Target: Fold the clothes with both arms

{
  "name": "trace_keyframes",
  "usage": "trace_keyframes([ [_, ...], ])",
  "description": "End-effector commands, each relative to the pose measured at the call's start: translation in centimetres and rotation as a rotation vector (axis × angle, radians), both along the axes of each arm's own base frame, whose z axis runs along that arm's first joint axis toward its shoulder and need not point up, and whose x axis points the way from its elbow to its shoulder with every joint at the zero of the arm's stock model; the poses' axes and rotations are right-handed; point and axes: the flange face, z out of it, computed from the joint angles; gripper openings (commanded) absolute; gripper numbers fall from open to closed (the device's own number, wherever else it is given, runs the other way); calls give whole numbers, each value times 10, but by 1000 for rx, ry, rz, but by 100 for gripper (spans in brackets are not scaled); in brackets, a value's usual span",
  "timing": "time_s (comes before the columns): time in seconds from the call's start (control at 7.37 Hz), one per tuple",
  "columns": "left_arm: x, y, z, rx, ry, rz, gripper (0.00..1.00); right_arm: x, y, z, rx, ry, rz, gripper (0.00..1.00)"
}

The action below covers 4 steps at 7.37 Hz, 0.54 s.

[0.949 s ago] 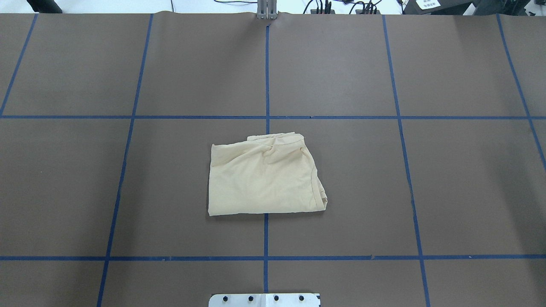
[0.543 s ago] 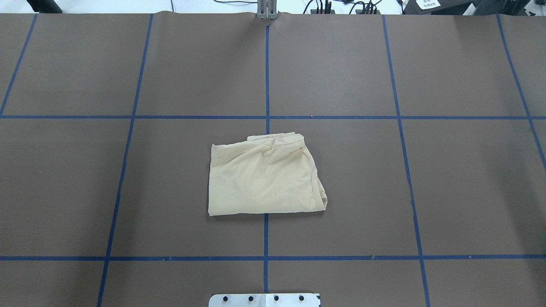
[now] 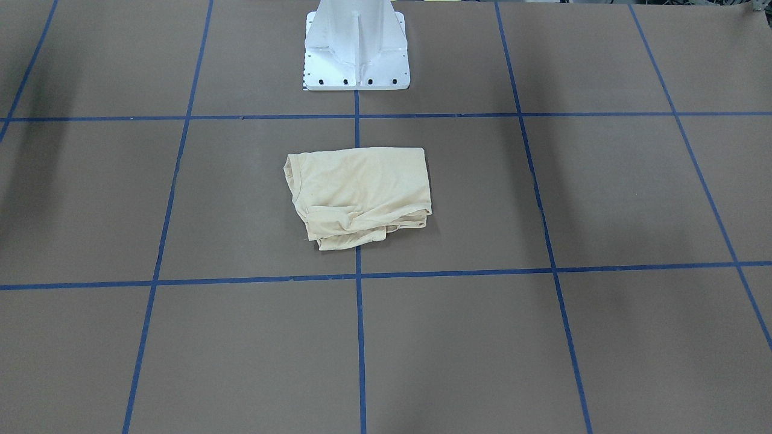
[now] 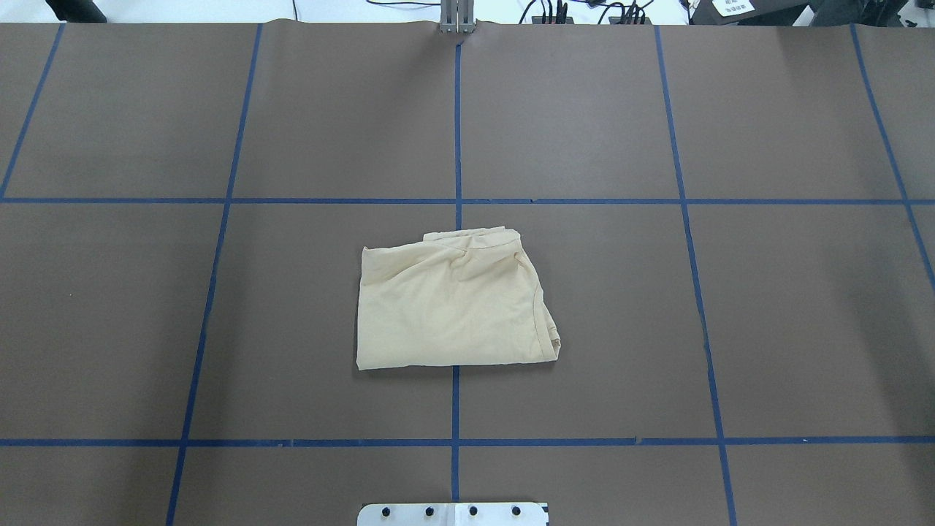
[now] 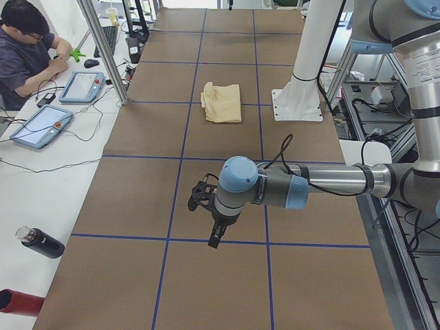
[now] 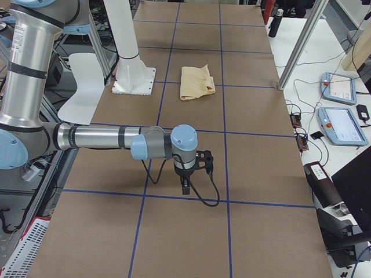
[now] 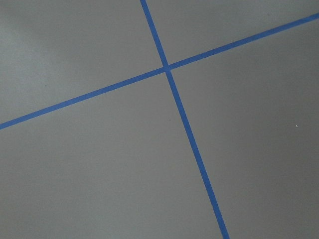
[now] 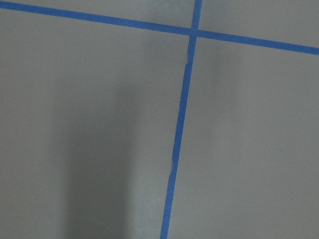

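Note:
The pale cream-yellow shirt (image 4: 453, 307) lies folded into a compact rectangle at the table's middle, near the robot's base. It also shows in the front view (image 3: 359, 193), the left side view (image 5: 221, 103) and the right side view (image 6: 196, 82). No print is visible. My left gripper (image 5: 214, 234) hangs over bare table far from the shirt, at the table's left end. My right gripper (image 6: 185, 185) hangs over bare table at the right end. I cannot tell whether either is open or shut. Both wrist views show only table and blue tape.
The white pedestal base (image 3: 356, 54) stands just behind the shirt. The brown table (image 4: 584, 292) carries a blue tape grid. An operator (image 5: 27, 48) sits by tablets (image 5: 41, 127) and a bottle (image 5: 41, 242) beside the table.

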Motion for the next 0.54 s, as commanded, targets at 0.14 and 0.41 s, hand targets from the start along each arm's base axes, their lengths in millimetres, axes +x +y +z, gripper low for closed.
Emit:
trace_keyframes([
  [0.14, 0, 4, 3, -9, 1, 0, 100, -6, 1, -1, -14, -80, -9, 100],
  [0.41, 0, 4, 3, -9, 1, 0, 100, -9, 9, 4, -39, -141, -18, 100],
])
